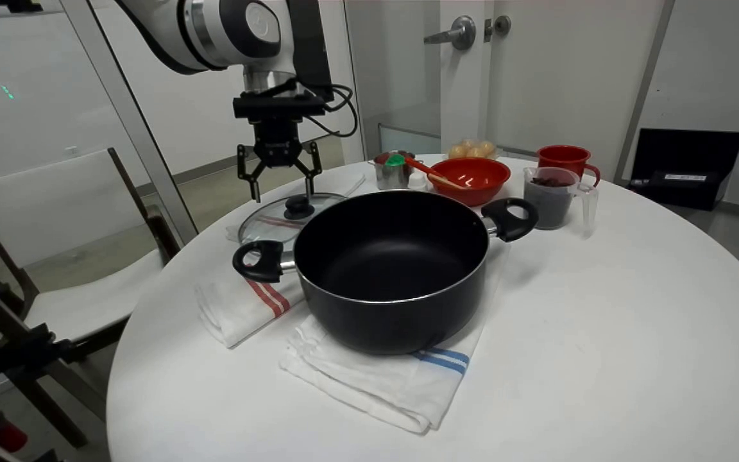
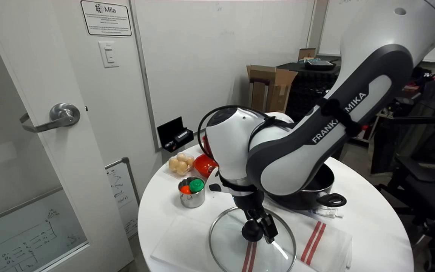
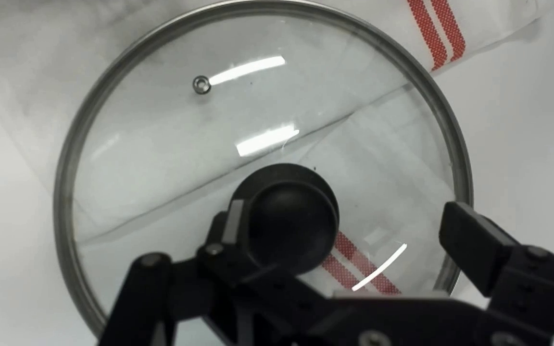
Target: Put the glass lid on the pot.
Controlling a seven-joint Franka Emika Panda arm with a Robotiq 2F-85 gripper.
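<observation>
I have the lid (image 2: 234,241) lying flat, knob (image 3: 292,221) up, on a red-striped towel (image 2: 329,245) on the bench (image 1: 620,333), near the pot (image 1: 392,273). The pot stands uncovered on a blue-striped towel (image 1: 366,385), so I judge the step in hand to be the grasp of the lid, not yet made. My gripper (image 1: 283,197) hangs above the lid with its fingers (image 3: 474,247) spread well apart, holding nothing. Whether they touch the knob I can't tell; the wrist view puts the knob in the gap but much closer to one finger than to the other.

My next move, I think, should be a sideways shift until the knob sits midway, then a descent and a firm squeeze. After that I'd want a straight lift, high enough to clear the near handle (image 1: 269,260), and a level set-down; catching only the top of the knob could let the lid tip.

The lid is round, so I find no long axis in it. Its knob points straight up, and the steam vent (image 3: 202,85) sits off centre, toward the upper left of the wrist view. The pot is round too, but its longest line runs through its handles: in an exterior view, from the near handle at lower left to the far handle (image 1: 503,221) at upper right.
</observation>
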